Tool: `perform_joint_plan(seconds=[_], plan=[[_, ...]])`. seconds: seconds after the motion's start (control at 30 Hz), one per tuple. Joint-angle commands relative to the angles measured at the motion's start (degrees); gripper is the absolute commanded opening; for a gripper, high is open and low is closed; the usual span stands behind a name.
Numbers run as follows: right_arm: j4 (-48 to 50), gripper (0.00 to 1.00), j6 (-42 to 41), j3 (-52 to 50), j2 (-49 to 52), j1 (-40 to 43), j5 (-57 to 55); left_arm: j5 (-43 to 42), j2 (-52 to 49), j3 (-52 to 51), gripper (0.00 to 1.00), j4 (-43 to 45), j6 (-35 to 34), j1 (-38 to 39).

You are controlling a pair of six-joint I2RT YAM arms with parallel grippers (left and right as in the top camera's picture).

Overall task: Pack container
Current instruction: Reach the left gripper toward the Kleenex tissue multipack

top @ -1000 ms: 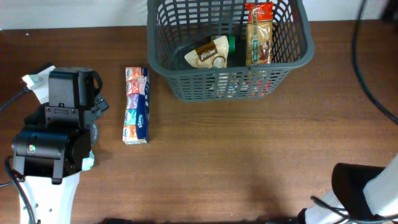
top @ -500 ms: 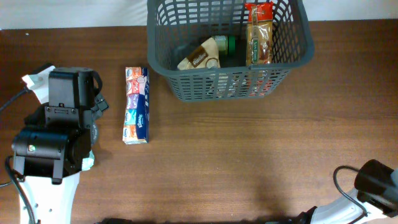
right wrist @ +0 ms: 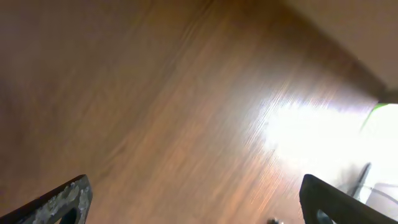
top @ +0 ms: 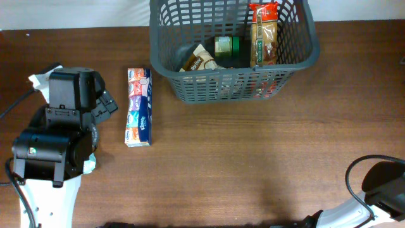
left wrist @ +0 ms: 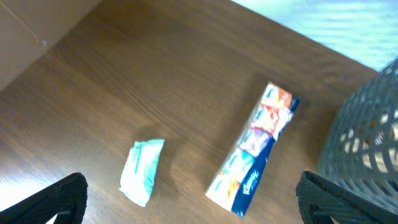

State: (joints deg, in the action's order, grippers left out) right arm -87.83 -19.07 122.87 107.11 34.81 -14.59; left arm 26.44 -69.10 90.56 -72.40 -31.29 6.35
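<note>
The container [top: 234, 83], a dark grey slotted basket, stands at the table's back middle. It holds a tan pouch [top: 195, 61], a green-lidded jar [top: 226, 45] and a tall cracker pack [top: 264, 35] leaning in its right end. A long tissue multipack [top: 138, 107] lies on the table left of it. In the left wrist view the multipack [left wrist: 255, 150] and a small white-teal packet [left wrist: 142, 171] lie below my open, empty left gripper [left wrist: 193, 208], with the container's wall [left wrist: 367, 143] at the right. My right gripper [right wrist: 193, 202] is open and empty over bare wood.
The left arm [top: 57, 136] fills the table's left side, with the small packet [top: 89, 165] partly under it. The right arm [top: 383, 187] is at the front right corner. A black cable [top: 373, 69] loops over it.
The pouch in the container has slid left and the green-lidded jar now shows fully. The right arm has drawn back further into the front right corner. The left gripper has shifted slightly.
</note>
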Motion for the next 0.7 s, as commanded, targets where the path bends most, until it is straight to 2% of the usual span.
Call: perform_joint_plan(seconds=[0.0, 0.2, 0.4, 0.57, 0.67], plan=[[0.3, 0.99, -0.5, -2.4, 0.1, 0.1, 2.4, -5.9, 0.4, 0.7, 1.0, -1.9, -0.3, -0.2], [0.3, 0.99, -0.5, -3.5, 0.1, 0.1, 2.4, -4.0, -2.3, 0.6, 1.0, -1.3, 1.0, -0.2], [0.3, 0.99, -0.5, -3.5, 0.1, 0.1, 2.4, -5.9, -11.9, 0.6, 1.0, -1.4, 4.3, -0.2], [0.3, 0.99, -0.5, -3.5, 0.1, 0.1, 2.4, -25.0, -21.9, 0.7, 1.0, 0.4, 12.7, -0.2], [0.3, 0.99, -0.5, -3.5, 0.1, 0.1, 2.4, -30.6, -25.3, 0.7, 0.99, 1.5, 18.8, -0.3]])
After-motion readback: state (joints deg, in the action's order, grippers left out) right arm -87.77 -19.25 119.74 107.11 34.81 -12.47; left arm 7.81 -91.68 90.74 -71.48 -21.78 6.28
